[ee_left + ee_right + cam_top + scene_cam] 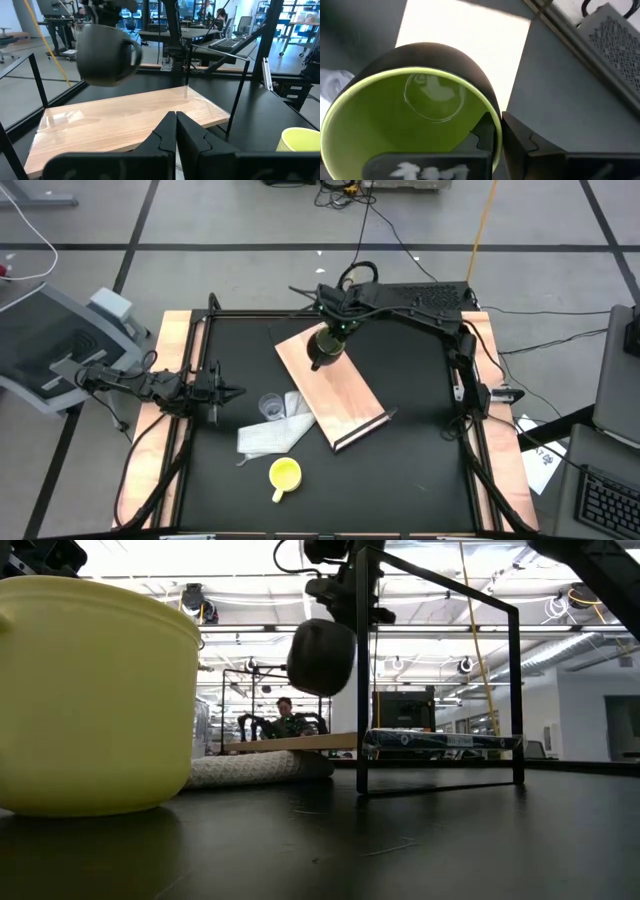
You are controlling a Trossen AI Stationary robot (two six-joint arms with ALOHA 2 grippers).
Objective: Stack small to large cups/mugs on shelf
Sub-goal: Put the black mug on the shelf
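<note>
On black tabletop [420, 440], light-wood shelf [345, 395], white cloth [275, 430]; seated person [285, 718] beyond

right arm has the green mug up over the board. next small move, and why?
Probably lower it straight down. The right pincer is shut on the green mug rim, and the low view shows it hanging above the board, not touching.

Two mugs: olive-green [326, 348], yellow [285, 474]; one clear cup [270, 407]; one shelf [345, 400]; one white cloth [270, 436].

Closed left pincer [175, 131] over light-wood shelf [125, 120], dark mug [105, 54] hanging above it, yellow mug [300, 146] at edge
</note>
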